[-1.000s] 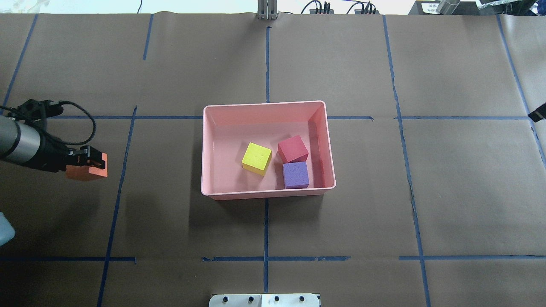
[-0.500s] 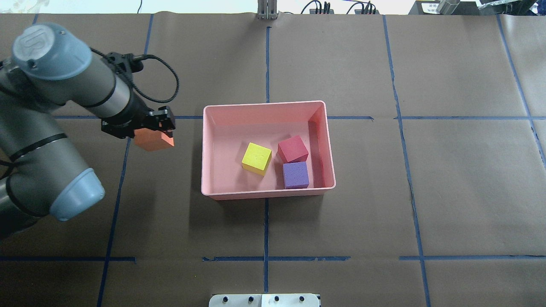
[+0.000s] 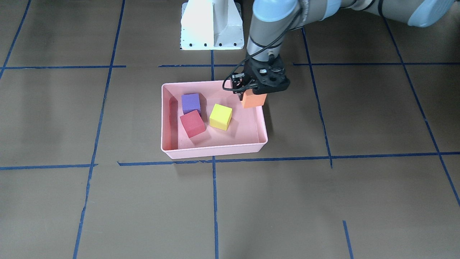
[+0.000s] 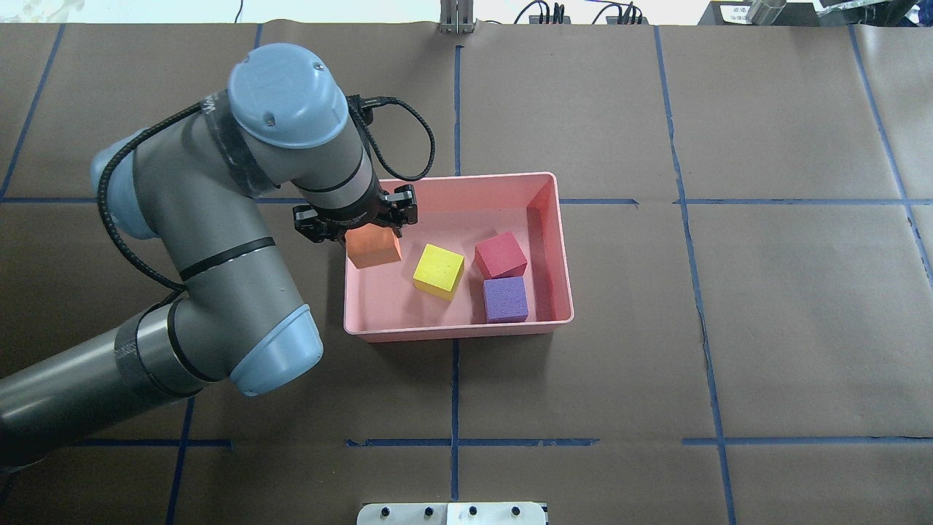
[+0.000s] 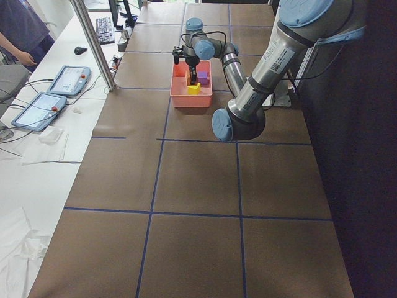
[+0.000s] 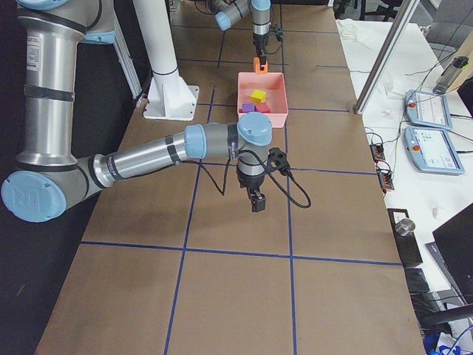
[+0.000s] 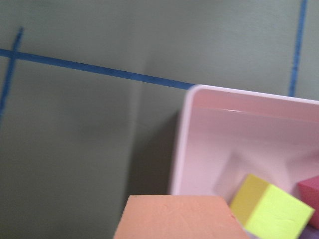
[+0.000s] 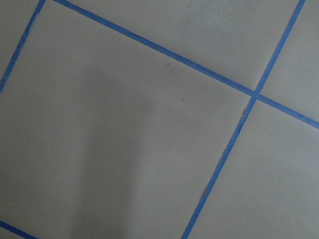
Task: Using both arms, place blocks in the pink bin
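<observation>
My left gripper (image 4: 372, 237) is opening around the orange block (image 4: 373, 248), which is raised over the left wall of the pink bin (image 4: 455, 332). In the front view, gripper (image 3: 253, 94) and orange block (image 3: 253, 99) hang above the bin's (image 3: 215, 151) near-robot corner. The yellow block (image 4: 439, 271), red block (image 4: 500, 254) and purple block (image 4: 505, 299) lie inside the bin. The left wrist view shows the orange block (image 7: 174, 219) and bin rim (image 7: 184, 139). My right gripper (image 6: 256, 201) shows only in the right exterior view, above bare table; I cannot tell whether it is open or shut.
The white pedestal base (image 3: 212, 25) stands at the robot's side of the table. Blue tape lines (image 4: 455, 394) cross the brown paper cover. A metal post (image 6: 384, 55) and tablets (image 6: 425, 111) stand beyond the table's far edge.
My left arm has swung right from the table's left edge, carrying the orange block to above the bin's left wall. The three blocks in the bin have not moved.
</observation>
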`<action>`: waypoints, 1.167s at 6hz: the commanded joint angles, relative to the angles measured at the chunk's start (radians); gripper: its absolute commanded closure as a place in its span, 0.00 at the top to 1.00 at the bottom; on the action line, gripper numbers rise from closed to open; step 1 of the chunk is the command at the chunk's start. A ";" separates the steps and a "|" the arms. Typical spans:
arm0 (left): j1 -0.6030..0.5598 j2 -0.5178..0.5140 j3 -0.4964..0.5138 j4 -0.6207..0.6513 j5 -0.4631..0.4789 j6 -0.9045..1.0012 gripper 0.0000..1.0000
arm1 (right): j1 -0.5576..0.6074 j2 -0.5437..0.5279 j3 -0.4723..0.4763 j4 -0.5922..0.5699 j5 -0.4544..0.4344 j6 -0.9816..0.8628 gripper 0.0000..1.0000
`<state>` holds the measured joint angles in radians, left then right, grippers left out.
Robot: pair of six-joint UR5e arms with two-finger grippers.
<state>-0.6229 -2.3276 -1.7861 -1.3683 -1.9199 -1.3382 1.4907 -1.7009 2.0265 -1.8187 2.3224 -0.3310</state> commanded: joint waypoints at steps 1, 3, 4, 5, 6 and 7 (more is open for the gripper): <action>0.009 0.011 -0.005 0.003 0.039 0.020 1.00 | 0.000 -0.017 0.000 0.009 0.000 -0.002 1.00; -0.023 0.133 -0.103 0.008 0.036 0.227 1.00 | 0.000 -0.037 -0.005 0.009 0.000 0.003 1.00; -0.096 0.213 -0.151 0.008 -0.014 0.384 1.00 | 0.016 -0.060 -0.009 0.009 0.000 0.001 1.00; -0.218 0.302 -0.176 0.003 -0.133 0.589 1.00 | 0.043 -0.075 -0.012 0.009 0.000 -0.002 1.00; -0.347 0.404 -0.185 0.000 -0.207 0.787 1.00 | 0.066 -0.098 -0.014 0.009 0.000 -0.002 1.00; -0.491 0.503 -0.174 -0.003 -0.268 0.996 1.00 | 0.074 -0.101 -0.017 0.009 0.000 0.000 1.00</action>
<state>-0.9789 -1.9214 -1.9628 -1.3683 -2.1220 -0.5436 1.5521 -1.7936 2.0122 -1.8101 2.3225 -0.3322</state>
